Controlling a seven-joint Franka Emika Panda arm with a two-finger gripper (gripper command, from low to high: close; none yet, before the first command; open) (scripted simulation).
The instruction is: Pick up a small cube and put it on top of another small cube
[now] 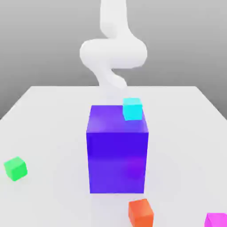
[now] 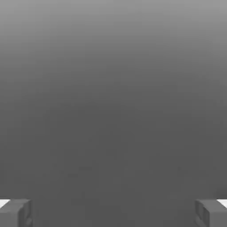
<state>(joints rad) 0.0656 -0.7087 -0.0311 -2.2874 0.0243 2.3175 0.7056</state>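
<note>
Spread wide and holding nothing, the gripper [image 2: 113,213] is seen with its two fingertips [image 2: 15,213] far apart. One white arm [image 1: 113,53] is seen behind one big blue-purple block [image 1: 117,155], on which one cyan cube [image 1: 132,108] is set. On the table [image 1: 53,115], one green cube [image 1: 15,168] is placed at the exterior view's left, one orange-red cube [image 1: 141,213] in front of the block, and one magenta cube [image 1: 217,220] at the lower right corner.

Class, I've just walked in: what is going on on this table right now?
Nothing is being handled yet. The white arm is raised behind the big blue block, and its hand is open and empty. A cyan cube shows at the block's top far corner. The pink cube lies at the near edge on the exterior view's right, the green cube far off on the left, and an orange cube in front of the block.
</note>
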